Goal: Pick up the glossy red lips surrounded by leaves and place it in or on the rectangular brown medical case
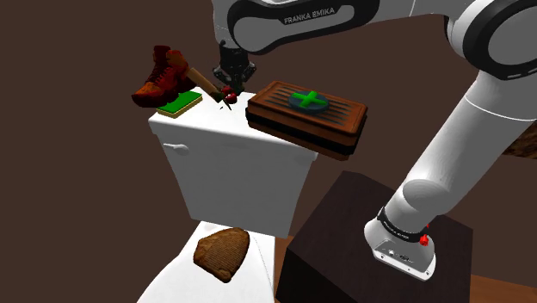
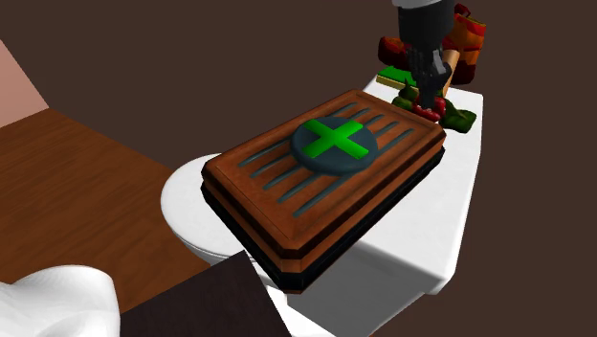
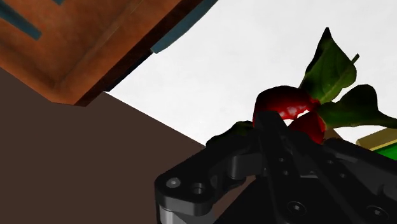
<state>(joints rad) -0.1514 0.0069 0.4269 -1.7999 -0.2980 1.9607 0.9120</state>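
Observation:
The glossy red lips [image 1: 229, 92] with dark green leaves [image 3: 331, 67] lie on the white tank lid [image 1: 215, 129], between a boot and the brown case. My black gripper [image 1: 232, 79] comes straight down onto them. In the second exterior view the gripper [image 2: 429, 88] has its fingers close together on the red lips [image 2: 432, 108]. The wrist view shows the gripper [image 3: 275, 124] at the red lips [image 3: 289, 105], with leaves spreading beyond. The rectangular brown case [image 1: 307, 116], with a green cross on a dark disc, overhangs the lid's edge beside the gripper [image 2: 325, 177].
A red-brown boot [image 1: 163, 77], a green and yellow flat block [image 1: 179, 105] and a tan stick [image 1: 205, 82] crowd the lid's far end. A brown ridged object [image 1: 221, 254] lies on the white toilet seat below. My dark stand [image 1: 379, 250] is at the lower right.

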